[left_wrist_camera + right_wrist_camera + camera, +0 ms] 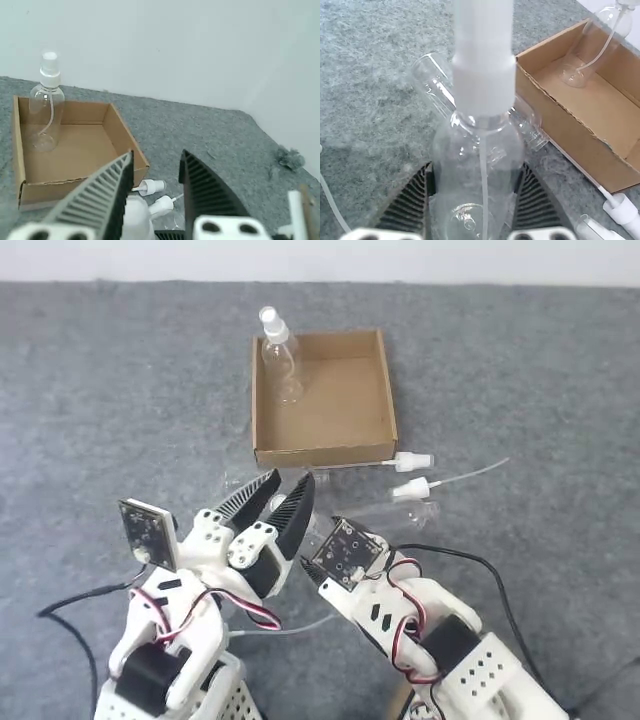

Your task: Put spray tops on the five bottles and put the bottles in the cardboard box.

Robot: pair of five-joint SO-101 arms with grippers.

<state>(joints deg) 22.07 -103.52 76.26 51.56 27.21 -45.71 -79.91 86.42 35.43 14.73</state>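
My right gripper (pixel 476 200) is shut on an upright clear bottle (pixel 475 150) with a white spray top (pixel 482 65) standing in its neck. My left gripper (pixel 275 502) is open, its black fingers spread just above that top (pixel 136 212), in front of the cardboard box (pixel 325 453). One bottle with a spray top (pixel 280 360) stands in the box's far left corner. Two loose spray tops (pixel 412 461) (pixel 415 488) lie by the box's front right corner. Two uncapped bottles (pixel 432 82) (pixel 527 122) lie on the carpet beyond the held one.
Grey carpet (pixel 520 370) covers the table, with free room to the left and right of the box. A thin dip tube (pixel 475 474) sticks out from the loose tops. Black cables (pixel 480 570) trail beside the right arm.
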